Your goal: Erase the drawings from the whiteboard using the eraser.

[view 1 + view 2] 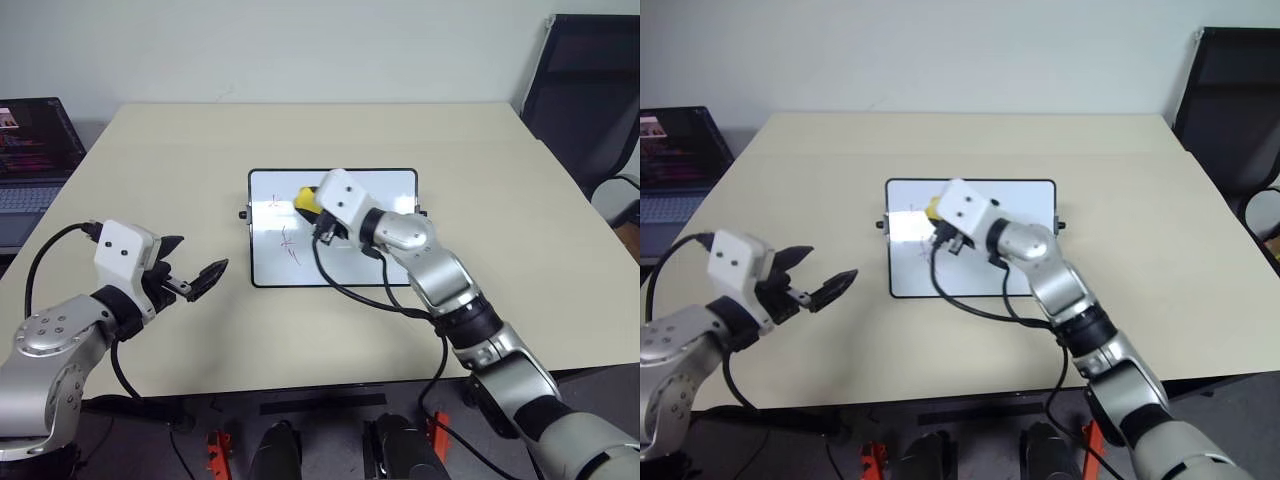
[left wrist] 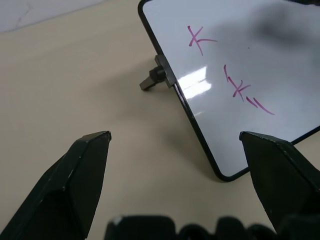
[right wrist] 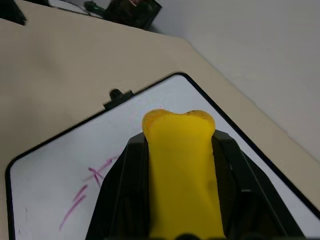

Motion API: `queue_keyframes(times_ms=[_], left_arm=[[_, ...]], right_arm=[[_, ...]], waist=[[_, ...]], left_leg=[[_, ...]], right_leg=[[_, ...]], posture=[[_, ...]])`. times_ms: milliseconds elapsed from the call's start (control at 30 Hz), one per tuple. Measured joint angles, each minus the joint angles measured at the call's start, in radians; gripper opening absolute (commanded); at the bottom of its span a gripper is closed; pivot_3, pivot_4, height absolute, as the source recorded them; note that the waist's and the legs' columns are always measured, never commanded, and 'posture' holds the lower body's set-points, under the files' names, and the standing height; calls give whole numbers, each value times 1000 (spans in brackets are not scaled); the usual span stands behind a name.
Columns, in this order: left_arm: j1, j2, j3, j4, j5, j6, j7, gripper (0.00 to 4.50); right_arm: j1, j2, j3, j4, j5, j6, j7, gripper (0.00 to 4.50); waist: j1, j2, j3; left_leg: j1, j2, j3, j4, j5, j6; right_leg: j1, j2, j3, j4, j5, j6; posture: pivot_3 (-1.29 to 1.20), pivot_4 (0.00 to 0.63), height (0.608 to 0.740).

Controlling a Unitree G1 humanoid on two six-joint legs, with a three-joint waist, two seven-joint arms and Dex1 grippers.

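Observation:
The whiteboard (image 1: 385, 188) lies flat in the middle of the beige table. Pink-red drawings (image 1: 289, 244) mark its left half, and they appear as crossed strokes (image 2: 239, 88) in the left wrist view. My right gripper (image 1: 309, 204) is shut on the yellow eraser (image 3: 182, 165) and reaches over the board's upper left part, close to the top scribble (image 1: 273, 202). The eraser does not touch the board. My left gripper (image 1: 200, 256) is open and holds nothing. It hovers over the table to the left of the board, pointing towards it.
A laptop (image 1: 30, 150) sits at the table's far left edge. A black chair (image 1: 590, 90) stands beyond the right corner. A small black knob (image 2: 152, 80) juts from the board's left side. Bare tabletop (image 1: 180, 160) surrounds the board.

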Motion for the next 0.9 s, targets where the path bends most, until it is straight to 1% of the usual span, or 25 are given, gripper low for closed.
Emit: queue_keyframes(times_ms=[133, 300, 500, 767, 900], left_arm=[[-23, 11, -13, 29, 4, -1, -16, 4500], [-34, 12, -27, 41, 9, -4, -28, 4500], [-37, 12, -33, 42, 22, -6, -34, 4500], [-36, 9, -55, 42, 26, -10, -35, 4500], [-37, 9, -59, 42, 28, -19, -34, 4500]], right_arm=[[-117, 54, 50, 201, -60, -61, 15, 1263], [-300, 121, 61, 503, -110, -176, -2, 1263], [-418, 159, 52, 802, -152, -287, -57, 1263], [-480, 187, 46, 945, -203, -348, -14, 1257], [-508, 209, 44, 991, -235, -374, -122, 1257]], waist=[[-1, 0, 0], [-3, 0, 0], [-2, -1, 0], [-4, -1, 1], [-4, 0, 1]], left_leg=[[0, 0, 0, 0, 0, 0], [0, 0, 0, -1, 0, 0], [0, 0, -1, -1, 0, 0], [0, 0, -2, -1, 0, 0], [0, 0, -2, 0, 0, 0]], right_leg=[[0, 0, 0, 0, 1, 0], [-1, 0, -1, 0, 2, 1], [0, 0, -1, 0, 2, 1], [0, 0, -2, 1, 0, -1], [0, 0, -2, 2, 0, -1]], posture=[[0, 150, 740], [0, 150, 740], [0, 150, 740], [0, 150, 740], [0, 150, 740]])
